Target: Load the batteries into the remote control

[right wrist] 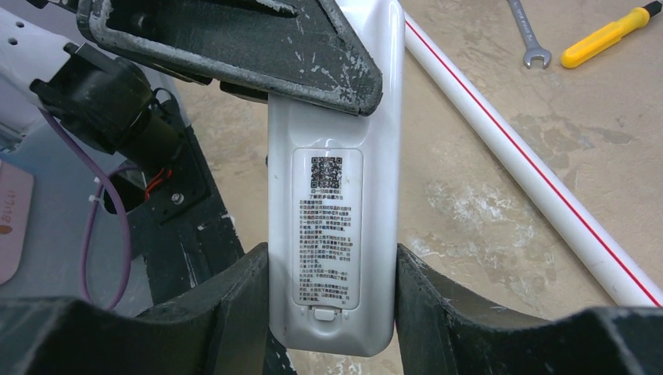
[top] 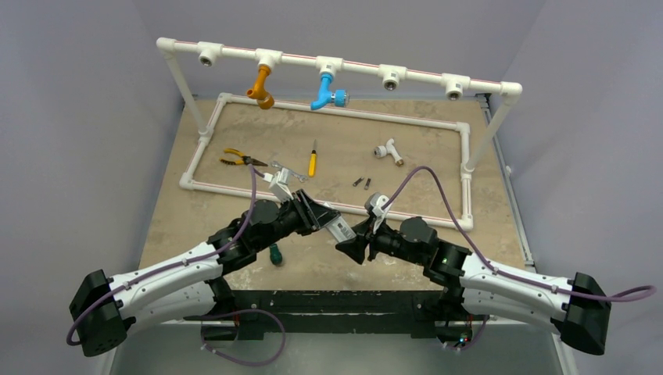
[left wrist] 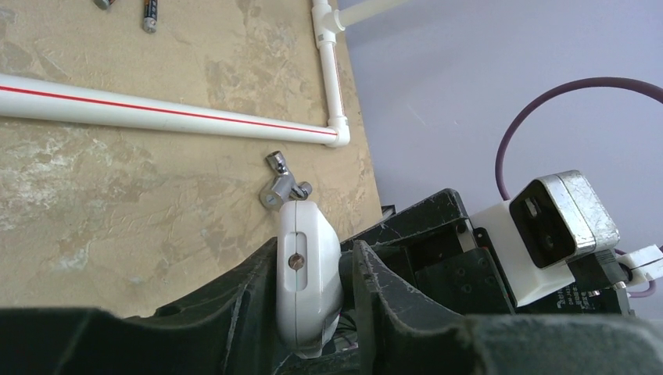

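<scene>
My left hand (left wrist: 313, 258) loosely surrounds and my right hand (right wrist: 332, 262) clamps the white oblong plastic remote control (right wrist: 336, 195); uneven pulling could twist it free, dropping it beneath them

The left arm (top: 172, 273) and the right arm (top: 500, 273) both stretch forward from their bases and bend inward, so the two wrists meet almost nose to nose in the middle. The left gripper (left wrist: 309, 258) has its fingers (left wrist: 250, 289) loosely on either side of one end of the remote control (right wrist: 332, 156). The right gripper (right wrist: 332, 269) clamps the flanks of the opposite end, so the handset bridges the two.
</scene>
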Action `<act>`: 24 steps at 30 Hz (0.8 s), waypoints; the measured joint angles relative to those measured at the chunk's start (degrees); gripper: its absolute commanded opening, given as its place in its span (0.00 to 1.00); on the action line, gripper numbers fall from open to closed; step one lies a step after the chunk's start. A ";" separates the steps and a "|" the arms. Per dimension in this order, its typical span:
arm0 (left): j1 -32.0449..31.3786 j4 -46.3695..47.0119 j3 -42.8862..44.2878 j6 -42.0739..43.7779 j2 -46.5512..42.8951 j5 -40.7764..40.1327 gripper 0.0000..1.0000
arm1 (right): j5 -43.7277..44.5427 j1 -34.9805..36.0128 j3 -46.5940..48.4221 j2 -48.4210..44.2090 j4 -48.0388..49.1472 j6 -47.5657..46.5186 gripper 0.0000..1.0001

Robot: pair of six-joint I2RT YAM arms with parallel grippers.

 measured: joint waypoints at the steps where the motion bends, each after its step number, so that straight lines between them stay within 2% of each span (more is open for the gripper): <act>1: 0.00 0.04 0.00 -0.02 0.09 0.13 0.38 | -0.02 0.07 0.00 0.00 -0.04 -0.09 0.18; 16: 0.00 0.57 0.48 -0.02 1.03 1.44 0.37 | 0.66 0.39 0.00 -1.07 -0.42 -0.28 0.17; 20: 0.00 0.70 0.59 -0.02 1.38 1.81 0.30 | 0.74 0.44 0.00 -1.84 -0.63 -0.28 0.17; 24: 0.00 0.87 0.63 0.04 1.40 2.10 0.18 | 0.81 0.44 0.00 -1.84 -0.83 -0.35 0.17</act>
